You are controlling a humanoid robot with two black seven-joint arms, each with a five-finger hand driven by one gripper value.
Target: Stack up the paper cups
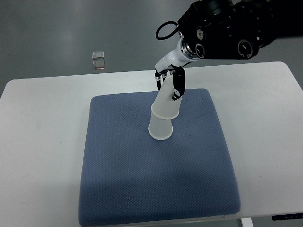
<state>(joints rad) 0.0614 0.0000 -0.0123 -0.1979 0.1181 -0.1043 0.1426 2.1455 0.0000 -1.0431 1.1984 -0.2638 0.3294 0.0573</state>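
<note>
Top-down shot here. There's a white table (42, 142) with a blue textured mat (156, 189) covering most of its middle. The mat runs nearly down to the table's near edge and stops short of the far edge.

On the mat, a bit toward its far edge and roughly centred between its left and right sides, sits an upside-down white paper cup (160, 128), rim flat on the fabric. A second white paper cup (166, 101) is also inverted and slipped over the top of the first one, but it's tilted, leaning up and away toward the far right corner of the mat, so it isn't seated square. The lower part of it overlaps the bottom cup.

The right hand (171, 81) comes down from the top right on a chunky black arm (232, 28) with a white wrist section. Its dark fingers (179, 87) are wrapped around the upper end of the tilted cup, one on the right side clearly touching, others on the left, so it's gripping that top cup. I think the thumb is on the right side, but the fingers are small and dark, hard to sort out.

Past the far left edge of the table, on the grey floor, there are two small shiny squares (98, 60), one behind the other.
</note>
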